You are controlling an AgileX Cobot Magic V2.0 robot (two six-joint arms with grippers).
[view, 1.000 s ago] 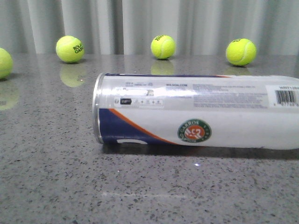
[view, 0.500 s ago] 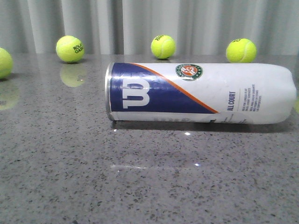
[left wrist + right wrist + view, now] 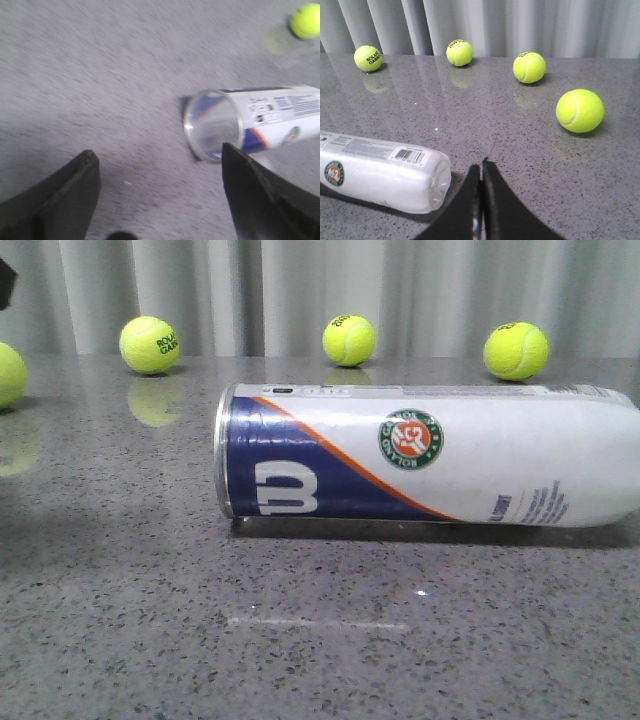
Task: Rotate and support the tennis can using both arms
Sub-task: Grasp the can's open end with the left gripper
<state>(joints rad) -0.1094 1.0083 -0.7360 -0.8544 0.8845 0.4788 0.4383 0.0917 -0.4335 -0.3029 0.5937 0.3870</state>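
The tennis can [image 3: 420, 462] lies on its side on the grey table, metal-rimmed open end to the left, navy panel, orange stripe and round emblem facing the camera. In the left wrist view the can's [image 3: 250, 122] clear open mouth shows beyond my left gripper [image 3: 160, 160], which is open wide, empty and held apart from the can. In the right wrist view my right gripper [image 3: 481, 167] is shut and empty, just beside the can's [image 3: 380, 175] white closed end, not touching it. Neither gripper shows plainly in the front view.
Several yellow tennis balls rest on the table: three along the back [image 3: 150, 344] [image 3: 349, 340] [image 3: 515, 350] and one at the far left edge [image 3: 8, 375]. One ball [image 3: 579, 110] lies near my right gripper. A grey curtain hangs behind.
The can has rolled about its long axis: barcode side, then logo side, now emblem facing front. It shifted slightly on the table. A dark part appeared at the top left corner.
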